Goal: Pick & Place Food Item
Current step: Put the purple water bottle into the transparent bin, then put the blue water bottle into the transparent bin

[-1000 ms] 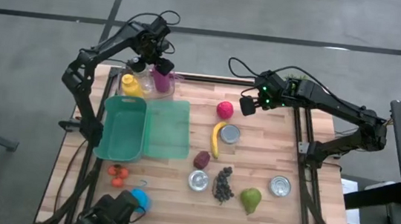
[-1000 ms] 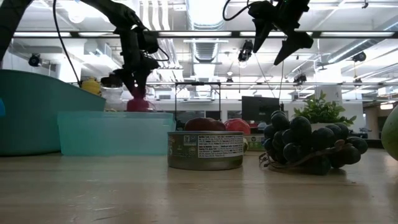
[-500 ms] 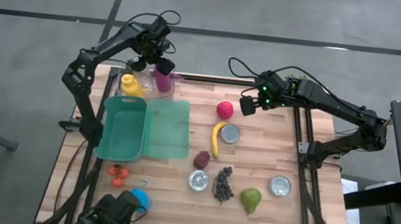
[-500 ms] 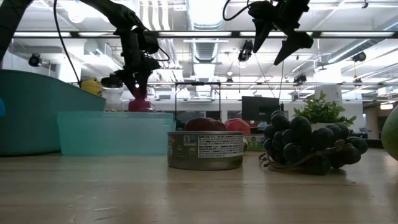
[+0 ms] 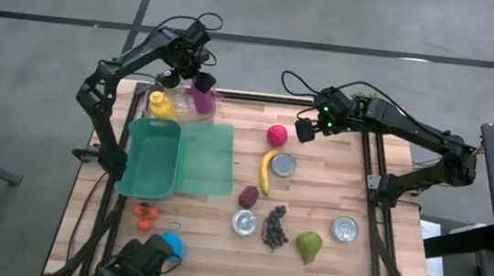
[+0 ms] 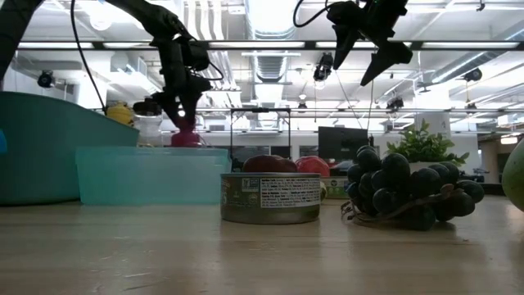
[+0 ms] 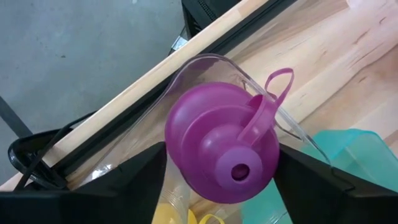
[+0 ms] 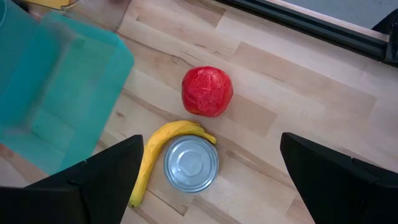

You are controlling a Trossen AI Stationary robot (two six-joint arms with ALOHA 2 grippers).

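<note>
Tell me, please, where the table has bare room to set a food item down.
Bare wood lies right of the red apple and can, toward the table's right edge, and along the near edge right of the blue cup. It is crowded between the banana, grapes and pear, and around the bottles at the far left corner.

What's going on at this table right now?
The left gripper is at the table's far left corner, its fingers spread either side of a purple squeeze bottle that stands in a clear plastic container, next to a yellow bottle. Whether the fingers touch the bottle cannot be told. The right gripper hangs open above a red apple, a yellow banana and a silver can, holding nothing. The teal bin looks empty.
</note>
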